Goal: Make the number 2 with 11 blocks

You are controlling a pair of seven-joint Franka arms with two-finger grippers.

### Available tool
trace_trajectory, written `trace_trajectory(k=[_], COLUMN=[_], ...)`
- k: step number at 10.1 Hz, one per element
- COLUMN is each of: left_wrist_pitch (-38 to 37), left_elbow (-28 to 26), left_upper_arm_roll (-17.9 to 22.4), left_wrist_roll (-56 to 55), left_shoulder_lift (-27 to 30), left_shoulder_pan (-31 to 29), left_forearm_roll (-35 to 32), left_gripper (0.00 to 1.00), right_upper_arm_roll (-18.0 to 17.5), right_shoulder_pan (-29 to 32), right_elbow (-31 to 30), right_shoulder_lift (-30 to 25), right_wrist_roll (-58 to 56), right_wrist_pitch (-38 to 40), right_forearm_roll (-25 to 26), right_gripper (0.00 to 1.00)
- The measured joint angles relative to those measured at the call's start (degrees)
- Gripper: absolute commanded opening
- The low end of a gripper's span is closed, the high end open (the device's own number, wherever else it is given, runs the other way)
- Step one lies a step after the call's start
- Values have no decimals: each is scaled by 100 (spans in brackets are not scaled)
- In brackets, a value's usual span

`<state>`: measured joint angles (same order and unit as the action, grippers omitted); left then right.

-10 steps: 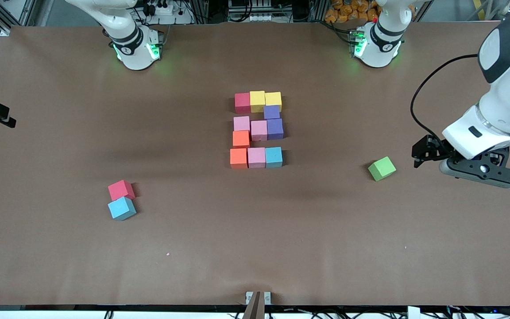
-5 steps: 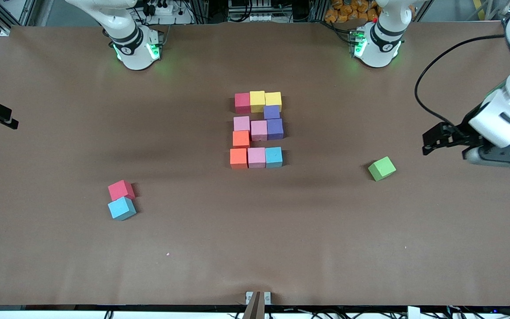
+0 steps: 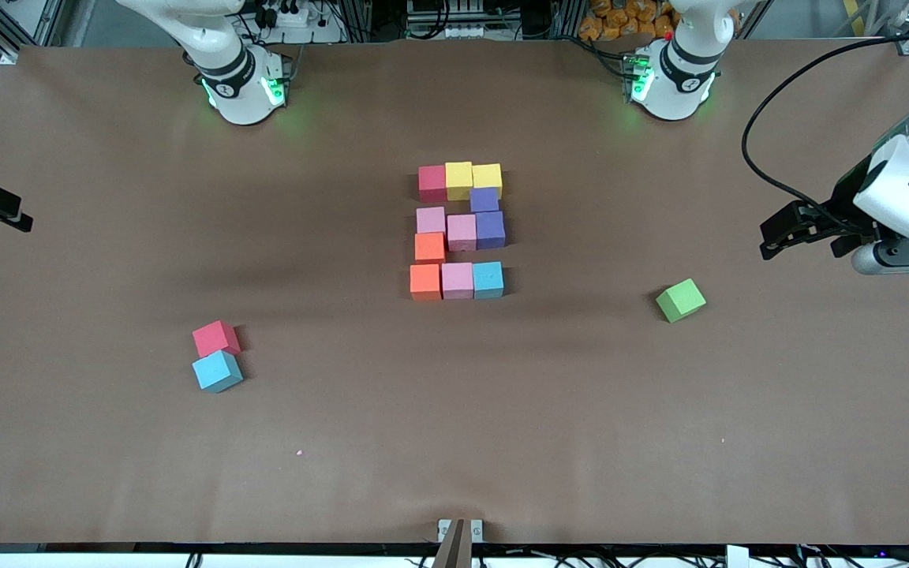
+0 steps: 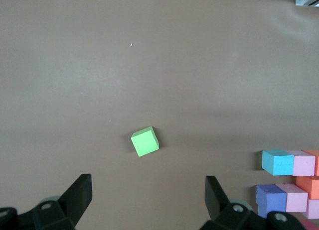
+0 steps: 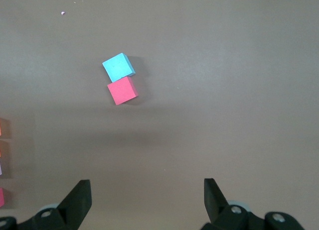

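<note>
The blocks lie together mid-table as a blocky number 2 [image 3: 458,231]. Its top row is red [image 3: 432,182] and two yellow [image 3: 473,179]. Below come purple [image 3: 484,199], a pink-pink-purple row [image 3: 461,231], orange [image 3: 429,247], then a bottom row of orange, pink and light blue [image 3: 457,279]. My left gripper [image 4: 148,182] hangs open and empty over bare table near the left arm's end, its hand [image 3: 900,254] apart from every cube. My right gripper [image 5: 148,182] is open and empty over the right arm's end.
A green cube [image 3: 680,300] sits alone between the digit and the left arm's end. A spare red cube [image 3: 215,338] touches a spare blue cube [image 3: 217,371] toward the right arm's end, nearer the camera than the digit.
The left arm has drawn back from the green cube toward its own end of the table, gripper still open. No cube has shifted. The right arm has barely moved.
</note>
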<state>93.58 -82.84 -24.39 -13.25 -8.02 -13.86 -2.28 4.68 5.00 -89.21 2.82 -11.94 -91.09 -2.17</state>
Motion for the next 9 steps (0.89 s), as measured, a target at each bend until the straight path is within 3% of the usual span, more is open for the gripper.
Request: trace_trajectory(k=[2,5,9], left_wrist_pitch=[-266,-233,-6], left_elbow=[-33,-492,-1221], left_upper_arm_roll=[123,1243,1946], left_wrist_roll=[75,428,693], left_shoulder_lift=[71,551,1210], left_shoulder_pan=[130,1159,1789], left_forearm_roll=[-4,-5,-5], left_gripper=[100,100,100], right_upper_arm_roll=[-20,-40,-57], right_shoulder_pan=[-62,-161,-704], right_elbow=[1,6,9], right_shoulder_lift=[6,10,19], right_wrist_roll=[0,13,510], right_wrist_pitch=[-29,-46,-46], right_forearm_roll=[0,0,1], right_gripper=[100,100,100])
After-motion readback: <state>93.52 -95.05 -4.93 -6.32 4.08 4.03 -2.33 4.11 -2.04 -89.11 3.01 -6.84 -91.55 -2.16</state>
